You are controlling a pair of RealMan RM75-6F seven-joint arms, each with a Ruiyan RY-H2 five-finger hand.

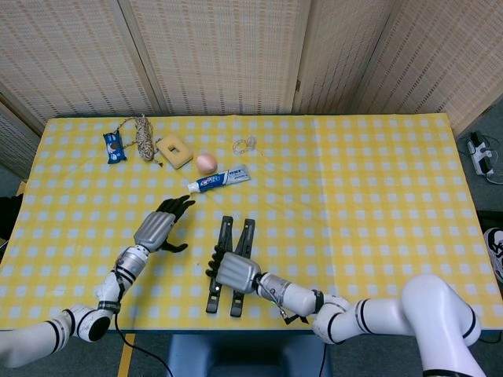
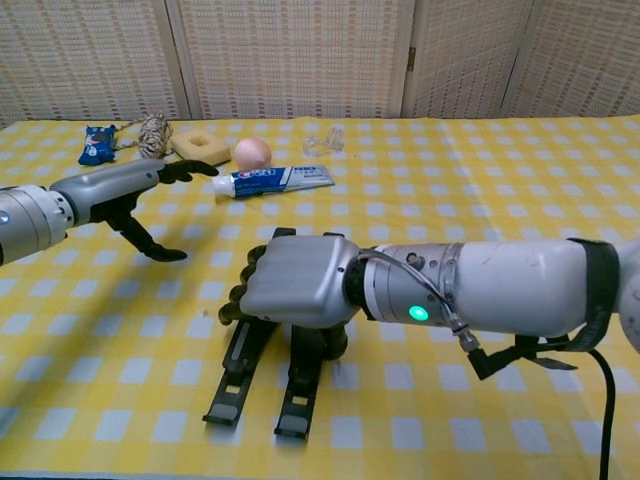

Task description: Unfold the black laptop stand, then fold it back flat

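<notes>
The black laptop stand (image 1: 225, 232) lies flat near the table's front edge, its two bars running side by side (image 2: 230, 385). My right hand (image 1: 232, 272) lies across the middle of both bars. Its fingers (image 2: 235, 300) curl down over the outer side of the left bar, and the thumb reaches down by the right bar. The part of the stand under the palm (image 2: 295, 283) is hidden. My left hand (image 1: 157, 228) hovers to the left of the stand, fingers spread, holding nothing (image 2: 120, 185).
A toothpaste tube (image 1: 219, 180), a peach-coloured ball (image 1: 206, 162), a yellow sponge (image 1: 174, 150), a rope coil (image 1: 143, 137), a blue packet (image 1: 115, 147) and a small clear object (image 1: 245, 144) lie farther back. The table's front edge (image 1: 236, 326) is just below the stand.
</notes>
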